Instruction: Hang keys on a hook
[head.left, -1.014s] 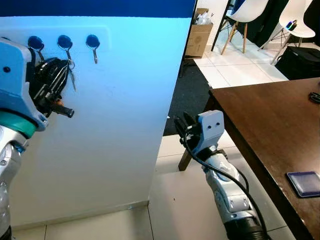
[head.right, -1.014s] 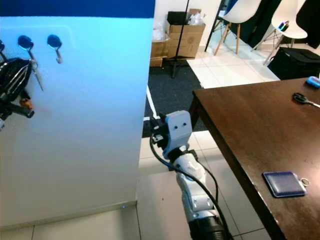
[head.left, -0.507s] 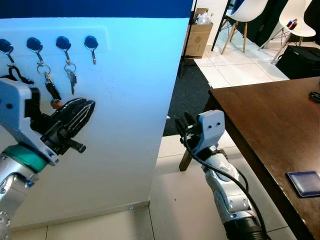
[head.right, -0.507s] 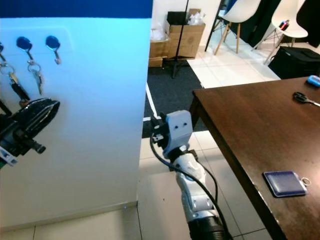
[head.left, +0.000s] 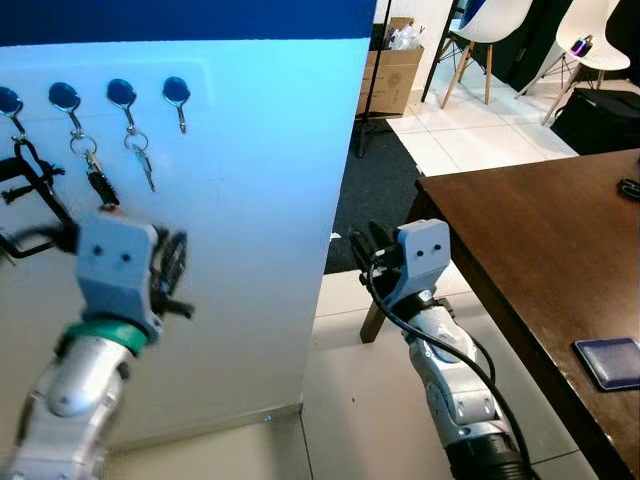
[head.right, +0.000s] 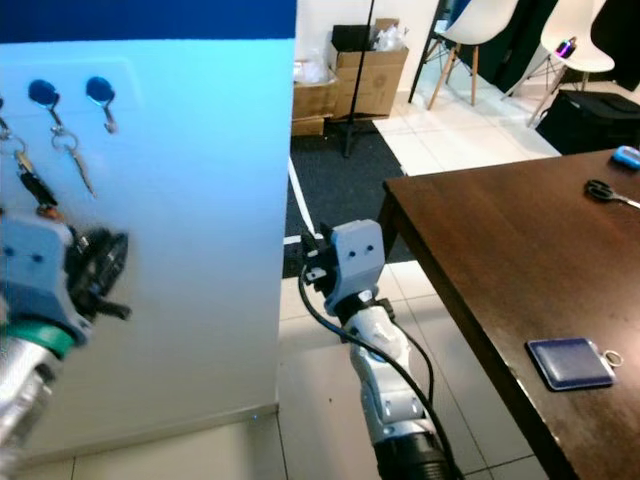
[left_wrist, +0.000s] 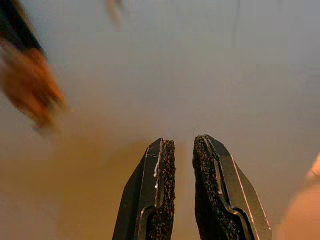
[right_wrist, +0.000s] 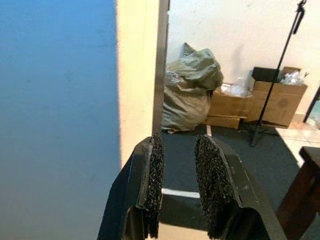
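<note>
Two keys (head.left: 138, 160) on hooks (head.left: 122, 95), above L end effector (head.left: 172, 275), empty, fingers slightly apart.

The two head views look forward and down from above at the same scene. Both take in the white panel (head.left: 250, 200) with its hooks (head.left: 176, 95) at the upper left of the frame, the brown table (head.right: 520, 240) at the right, and the tiled floor (head.left: 350, 400) along the bottom. The right eye view sits slightly to the side, so the panel takes up less of its width. The left wrist view looks along the left gripper (left_wrist: 184, 150) straight at the panel from very near, blurred. The right wrist view looks along the right gripper (right_wrist: 176, 150) past the panel's edge (right_wrist: 162, 65) toward cardboard boxes (right_wrist: 280, 102) farther off, which also show at the top centre of the head views.
</note>
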